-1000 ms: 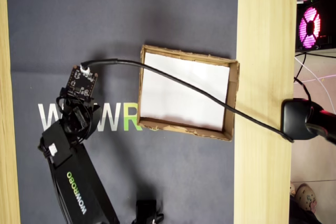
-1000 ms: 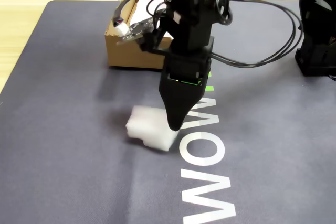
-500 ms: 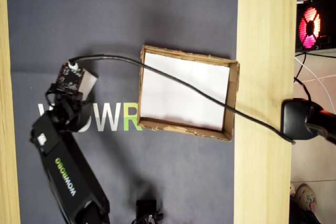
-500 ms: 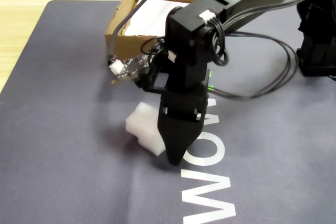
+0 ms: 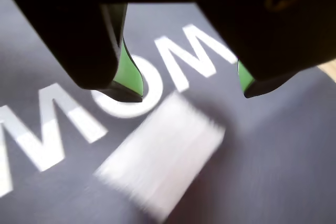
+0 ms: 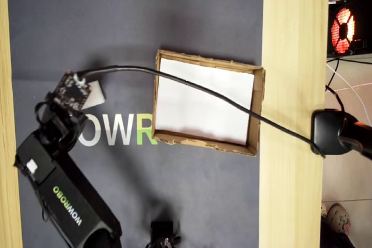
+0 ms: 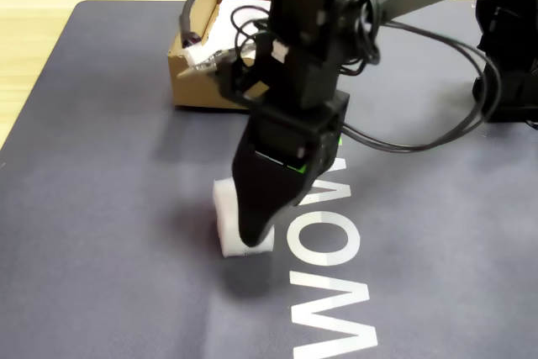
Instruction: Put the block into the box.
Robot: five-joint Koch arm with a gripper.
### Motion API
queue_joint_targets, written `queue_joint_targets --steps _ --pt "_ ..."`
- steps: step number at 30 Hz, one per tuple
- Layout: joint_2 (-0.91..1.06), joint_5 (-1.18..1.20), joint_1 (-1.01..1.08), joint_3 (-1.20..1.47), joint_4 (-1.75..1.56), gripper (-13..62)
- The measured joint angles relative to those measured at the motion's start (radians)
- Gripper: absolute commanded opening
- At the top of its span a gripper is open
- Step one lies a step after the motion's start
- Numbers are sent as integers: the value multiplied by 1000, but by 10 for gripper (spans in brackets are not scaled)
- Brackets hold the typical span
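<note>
Block point(image 5: 163, 156), long axis diagonal beneath pincer point(image 5: 191, 90)

The arm has swung further left in the overhead view, carrying the claw point(image 5: 191, 95) over the block point(image 7: 227, 220). The block has shifted and turned on the mat point(image 7: 101, 208), its long side now running differently than half a second ago.

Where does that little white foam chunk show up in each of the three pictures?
Wrist view: the small white foam block lies blurred at lower centre, below the open gripper.
Overhead view: only its corner peeks out beside the arm's circuit board, left of centre.
Fixed view: lower centre, partly behind the gripper.
Shared landmark: the white mat lettering.
</note>
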Motion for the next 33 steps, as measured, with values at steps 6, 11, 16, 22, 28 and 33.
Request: queue_joint_targets --steps 6,11,16,22,28,33 --pt "9 216 103 0 5 347" --pt "41 316 152 -2 23 351" --pt "43 325 158 -2 26 352" --pt "40 344 156 18 28 354" --pt "5 342 155 44 26 346" --pt "-41 336 155 43 20 349"
